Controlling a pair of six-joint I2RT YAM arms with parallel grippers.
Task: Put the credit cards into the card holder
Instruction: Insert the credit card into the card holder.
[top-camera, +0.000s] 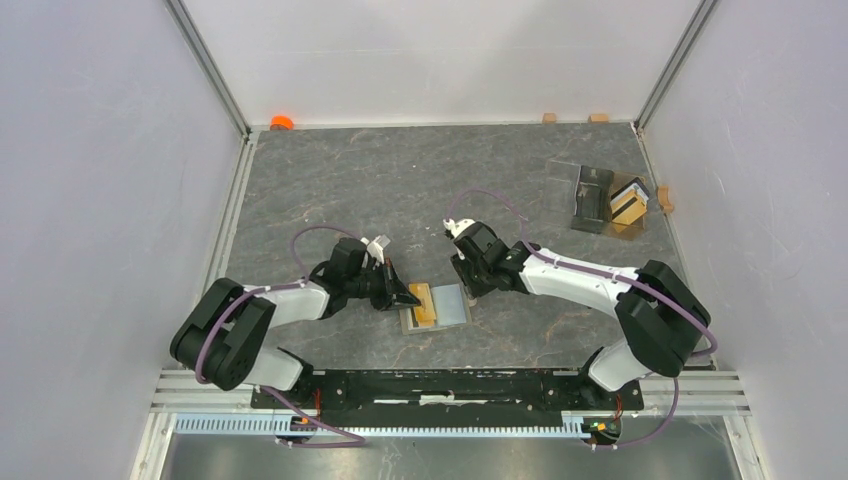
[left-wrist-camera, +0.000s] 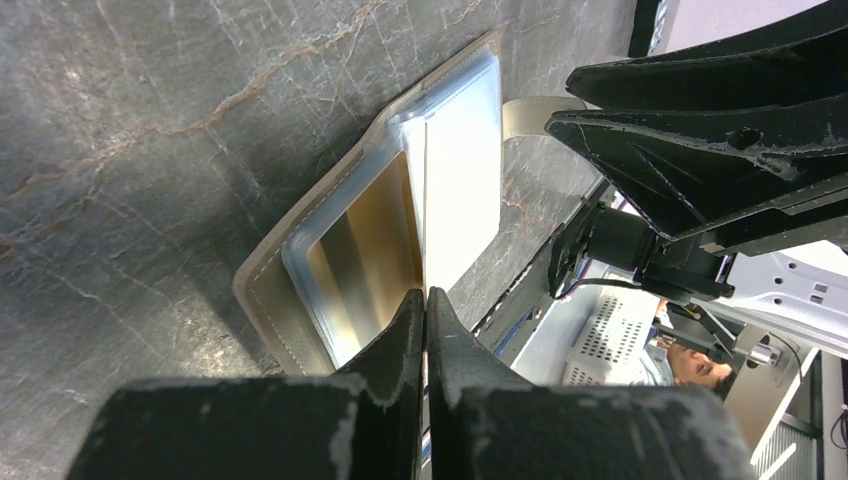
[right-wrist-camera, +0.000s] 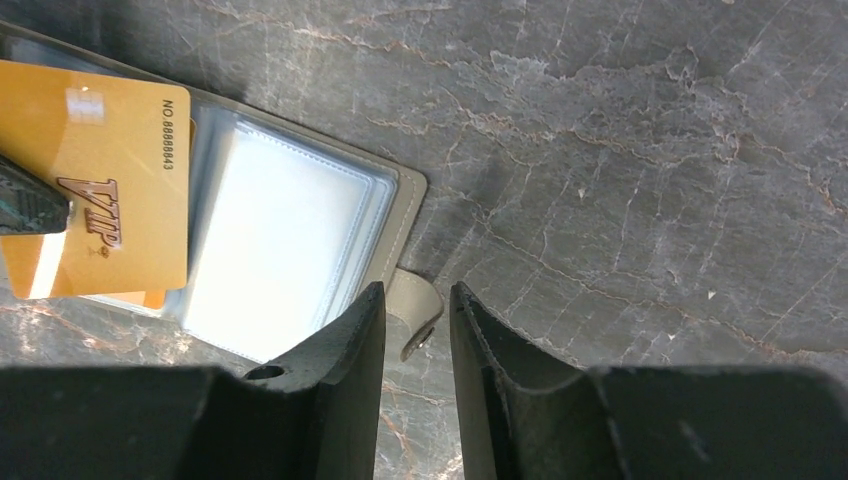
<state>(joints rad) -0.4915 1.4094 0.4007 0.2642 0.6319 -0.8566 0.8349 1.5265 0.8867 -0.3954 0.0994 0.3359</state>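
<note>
The left pincer is clenched on a thin gold rectangular plastic card printed "VIP" and grips it at one long edge. In the left wrist view its two black fingers meet on the card with no gap between them. The card is over the 9 o'clock half of the card holder, a small flat olive-khaki wallet that lies open on the dark grey marble-patterned table. The wallet is at about 6 o'clock from the middle of the table, between the two pincers, and its pale blue-grey transparent sleeves face up. If the gold card is already inside a sleeve or only on top of it, one cannot tell. A narrow strip of a second, more orange card shows under it.

The right pincer is at the 3 o'clock side of the wallet. It is released, with the jaws a little apart and nothing between them. The tab flap of the wallet, with its snap, lies just before the fingertips.

At 2 o'clock on the table, well apart, stands a clear plastic box with a few tan cards in it.
</note>
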